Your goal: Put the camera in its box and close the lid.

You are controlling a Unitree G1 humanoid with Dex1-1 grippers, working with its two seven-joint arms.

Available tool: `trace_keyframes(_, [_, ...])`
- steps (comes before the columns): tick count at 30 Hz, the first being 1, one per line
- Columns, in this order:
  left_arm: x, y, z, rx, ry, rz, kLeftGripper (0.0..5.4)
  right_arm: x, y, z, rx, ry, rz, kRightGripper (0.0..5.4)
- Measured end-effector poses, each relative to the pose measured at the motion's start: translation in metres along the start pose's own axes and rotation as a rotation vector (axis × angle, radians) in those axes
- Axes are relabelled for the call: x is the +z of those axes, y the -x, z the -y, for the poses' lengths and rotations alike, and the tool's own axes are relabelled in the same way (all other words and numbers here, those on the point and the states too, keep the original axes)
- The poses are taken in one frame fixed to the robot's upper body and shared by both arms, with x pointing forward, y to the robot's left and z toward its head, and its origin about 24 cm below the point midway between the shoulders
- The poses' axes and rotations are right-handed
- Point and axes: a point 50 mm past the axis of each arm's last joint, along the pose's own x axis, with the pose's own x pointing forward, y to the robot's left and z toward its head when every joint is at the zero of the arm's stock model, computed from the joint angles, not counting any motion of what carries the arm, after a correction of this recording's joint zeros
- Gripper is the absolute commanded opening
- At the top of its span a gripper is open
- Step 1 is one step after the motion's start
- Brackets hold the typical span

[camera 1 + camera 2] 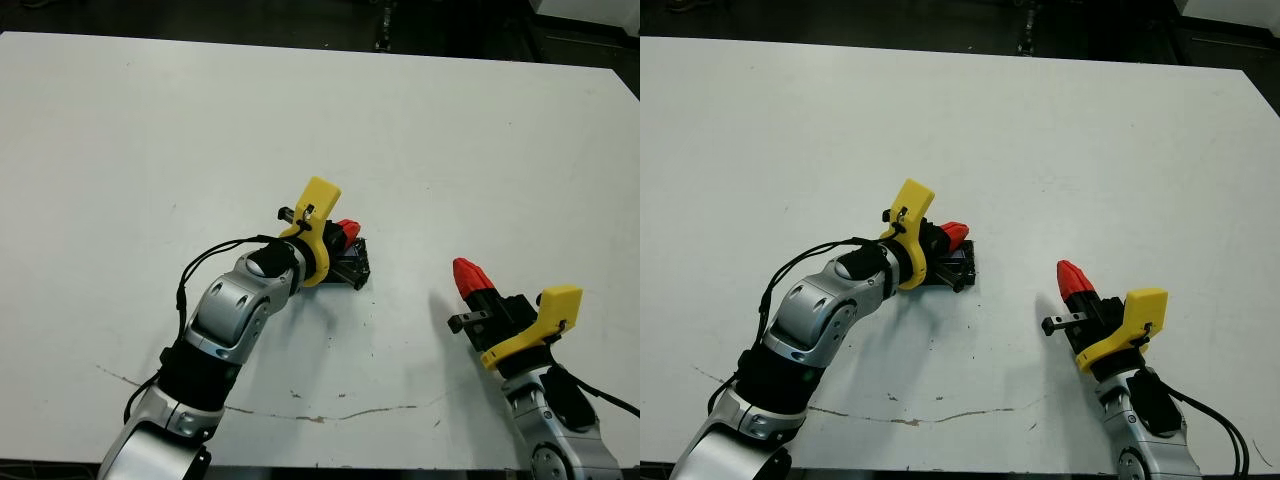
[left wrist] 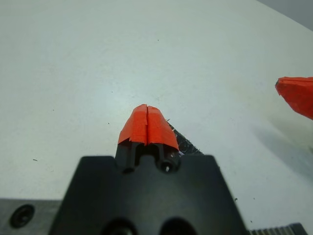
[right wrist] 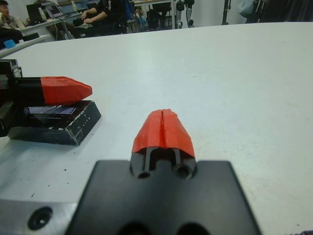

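The left gripper [image 3: 66, 90] is hovering just above the lid [image 3: 58, 117], with its two red fingers pressed together and gripping nothing. The lid is lying flat on the box [image 1: 352, 268] near the middle of the white table [image 1: 450, 130], so the camera is not visible. The right gripper [image 1: 470, 277] is resting at about 3 o'clock from the box, well apart from it, with its fingers also closed on nothing.
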Motion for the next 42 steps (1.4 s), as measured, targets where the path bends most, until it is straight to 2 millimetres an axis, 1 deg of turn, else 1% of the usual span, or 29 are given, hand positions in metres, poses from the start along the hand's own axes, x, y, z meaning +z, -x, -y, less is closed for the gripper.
trace_keyframes(6, [-0.001, 0.005, 0.001, -0.01, -0.002, 0.009, 0.02, 0.0, 0.0, 0.0, 0.005, 0.001, 0.0, 0.0])
trace_keyframes(14, [-0.003, 0.02, 0.005, -0.075, 0.022, 0.041, 0.02, 0.0, 0.0, 0.0, 0.0, 0.015, -0.003, 0.0])
trace_keyframes(19, [-0.003, 0.024, -0.003, -0.064, 0.064, 0.059, 0.02, 0.001, 0.0, 0.0, -0.001, 0.015, -0.001, 0.0])
trace_keyframes(26, [0.0, 0.037, -0.032, 0.103, 0.121, 0.137, 0.02, 0.0, 0.0, 0.0, -0.002, 0.013, -0.003, 0.0])
trace_keyframes(29, [0.004, 0.047, -0.044, 0.165, 0.135, 0.197, 0.02, 0.0, 0.0, 0.0, -0.002, 0.012, -0.003, 0.0])
trace_keyframes(34, [0.022, 0.072, -0.056, 0.222, 0.123, 0.416, 0.02, 0.0, 0.0, 0.0, 0.0, 0.009, -0.002, 0.0])
trace_keyframes(37, [0.025, 0.09, -0.062, 0.264, 0.097, 0.524, 0.02, 0.001, 0.0, 0.001, -0.003, 0.009, 0.001, 0.0])
trace_keyframes(42, [0.023, 0.115, -0.072, 0.356, 0.048, 0.63, 0.02, 0.006, -0.002, 0.004, -0.008, 0.019, 0.039, 0.0])
